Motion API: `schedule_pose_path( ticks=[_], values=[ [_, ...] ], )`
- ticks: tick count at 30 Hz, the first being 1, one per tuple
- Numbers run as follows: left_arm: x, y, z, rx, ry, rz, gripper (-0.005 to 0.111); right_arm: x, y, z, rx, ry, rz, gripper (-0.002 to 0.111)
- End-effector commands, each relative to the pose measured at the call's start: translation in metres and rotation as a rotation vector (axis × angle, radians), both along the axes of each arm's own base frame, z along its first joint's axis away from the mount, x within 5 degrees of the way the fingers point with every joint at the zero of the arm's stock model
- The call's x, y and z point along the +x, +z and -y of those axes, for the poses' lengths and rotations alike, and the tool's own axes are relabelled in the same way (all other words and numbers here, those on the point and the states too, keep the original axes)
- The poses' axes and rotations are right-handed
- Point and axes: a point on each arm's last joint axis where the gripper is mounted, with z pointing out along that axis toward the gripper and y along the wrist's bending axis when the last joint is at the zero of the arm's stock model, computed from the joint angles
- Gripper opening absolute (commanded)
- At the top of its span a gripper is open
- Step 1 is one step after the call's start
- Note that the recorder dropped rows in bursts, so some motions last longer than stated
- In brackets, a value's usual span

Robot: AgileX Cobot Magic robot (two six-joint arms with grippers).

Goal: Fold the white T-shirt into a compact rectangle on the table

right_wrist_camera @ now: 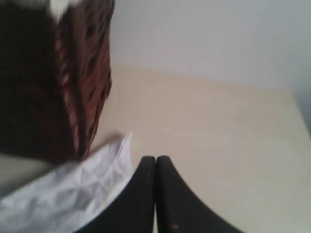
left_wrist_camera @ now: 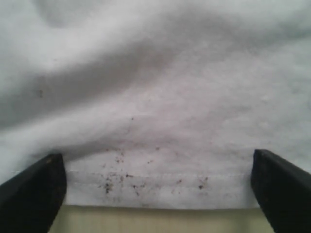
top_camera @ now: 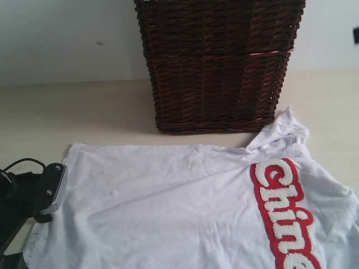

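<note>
Standing wide apart, the jaws of the left gripper (left_wrist_camera: 155, 194) pinch nothing. Its two black fingers (left_wrist_camera: 34, 191) flank a stretch of the stitched hem of the white T-shirt (left_wrist_camera: 170, 97). A scatter of dark specks (left_wrist_camera: 116, 179) marks the hem between them. Just short of the jaws, a thin strip of the table (left_wrist_camera: 155, 221) shows below the hem's edge. Ahead of the jaws the cloth runs on in soft folds and fills the rest of the left wrist view.

The jaws of the right gripper (right_wrist_camera: 155, 161) are pressed together with nothing between them. A rumpled white corner of the shirt lies well below them, and ahead of them the beige table is bare.

In the exterior view the shirt lies spread open on the table, with the left gripper at its edge. The red-outlined lettering (top_camera: 283, 213) sits well away from those jaws, on the far side of the cloth. Beyond the shirt a dark wicker basket (top_camera: 219, 67) stands upright on the table, near the shirt's raised corner. Behind everything rises a pale wall (top_camera: 56, 39).
</note>
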Motion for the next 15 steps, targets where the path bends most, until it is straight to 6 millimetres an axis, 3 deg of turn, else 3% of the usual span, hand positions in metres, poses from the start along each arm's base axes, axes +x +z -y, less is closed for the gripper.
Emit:
schedule_pose_path(
  ticks=[1, 6, 8, 13, 15],
  values=[
    [-0.006, -0.012, -0.001, 0.017, -0.008, -0.045, 0.1, 0.02, -0.05, 0.002, -0.068, 0.091, -0.213, 0.0],
    [-0.006, -0.012, -0.001, 0.017, -0.008, -0.045, 0.1, 0.037, -0.083, 0.001, -0.028, 0.105, -0.261, 0.0],
    [-0.006, -0.012, -0.001, 0.017, -0.008, -0.045, 0.1, 0.042, -0.084, 0.004, 0.05, 0.029, -0.229, 0.0],
    [-0.006, -0.012, -0.001, 0.017, -0.008, -0.045, 0.1, 0.073, -0.069, 0.038, 0.284, -0.425, 0.215, 0.0],
    [-0.006, -0.012, -0.001, 0.017, -0.008, -0.045, 0.1, 0.088, -0.072, 0.047, 0.327, -0.524, 0.291, 0.0]
  ],
)
